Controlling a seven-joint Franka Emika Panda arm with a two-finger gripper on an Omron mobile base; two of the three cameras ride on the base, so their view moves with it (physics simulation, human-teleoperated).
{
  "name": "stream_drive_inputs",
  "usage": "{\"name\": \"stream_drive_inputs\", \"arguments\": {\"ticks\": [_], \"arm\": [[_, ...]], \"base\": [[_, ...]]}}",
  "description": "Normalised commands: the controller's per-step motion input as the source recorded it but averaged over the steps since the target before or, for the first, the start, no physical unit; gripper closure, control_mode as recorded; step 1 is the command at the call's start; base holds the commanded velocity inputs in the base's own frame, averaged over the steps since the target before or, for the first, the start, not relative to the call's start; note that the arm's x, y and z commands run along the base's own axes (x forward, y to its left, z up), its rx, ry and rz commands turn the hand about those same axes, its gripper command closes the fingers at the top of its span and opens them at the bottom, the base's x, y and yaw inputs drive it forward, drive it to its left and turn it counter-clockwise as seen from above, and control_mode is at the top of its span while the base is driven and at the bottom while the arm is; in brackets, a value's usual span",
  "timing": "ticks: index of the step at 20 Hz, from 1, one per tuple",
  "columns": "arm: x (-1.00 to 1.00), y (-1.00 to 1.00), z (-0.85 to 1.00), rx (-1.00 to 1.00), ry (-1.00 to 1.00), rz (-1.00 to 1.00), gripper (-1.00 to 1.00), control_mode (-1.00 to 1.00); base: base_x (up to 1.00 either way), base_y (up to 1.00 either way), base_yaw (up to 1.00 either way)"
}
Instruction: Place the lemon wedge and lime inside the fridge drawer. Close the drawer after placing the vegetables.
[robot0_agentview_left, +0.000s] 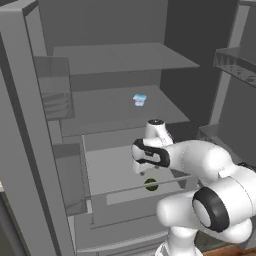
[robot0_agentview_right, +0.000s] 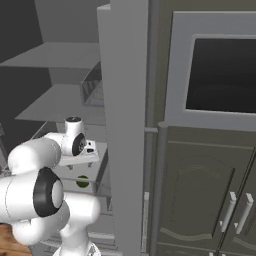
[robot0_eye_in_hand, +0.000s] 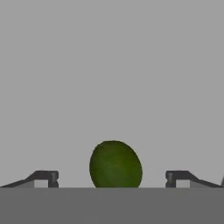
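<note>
The lime (robot0_eye_in_hand: 115, 165), a smooth dark green ball, rests on the grey floor of the pulled-out fridge drawer (robot0_agentview_left: 110, 170). My gripper (robot0_eye_in_hand: 111, 178) hangs right above it, open, with a clear gap between the lime and each fingertip (robot0_eye_in_hand: 46, 177). From the left base the lime (robot0_agentview_left: 151, 185) lies near the drawer's front, just under my gripper (robot0_agentview_left: 147, 172). From the right base the lime (robot0_agentview_right: 82, 181) sits below my gripper (robot0_agentview_right: 82, 167). The lemon wedge is out of view.
Flat fridge shelves stand above the drawer, one carrying a small blue-and-white cup (robot0_agentview_left: 140, 100). The open fridge door with bins (robot0_agentview_left: 55, 100) is on the left. A tall fridge wall edge (robot0_agentview_right: 125, 125) and cabinets with an oven window (robot0_agentview_right: 220, 75) are to the right.
</note>
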Motion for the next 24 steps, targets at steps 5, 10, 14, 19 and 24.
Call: {"name": "stream_drive_inputs", "arguments": {"ticks": [5, 10, 14, 19, 24], "arm": [[-0.81, 0.00, 0.95, 0.00, -0.24, -0.03, -1.00, -1.00], [-0.97, 0.00, 0.72, 0.00, -0.20, -0.02, -1.00, -1.00], [-0.55, -0.04, 0.24, 0.00, -0.07, 0.00, -1.00, -1.00], [0.03, -0.34, 0.04, 0.01, 0.01, -0.01, -1.00, -1.00], [0.00, -0.15, 0.00, 0.00, 0.00, -0.01, -1.00, -1.00]], "base": [[0.00, 0.00, 0.00], [0.00, 0.00, 0.00], [0.00, 0.00, 0.00], [0.00, 0.00, 0.00], [0.00, 0.00, 0.00]]}}
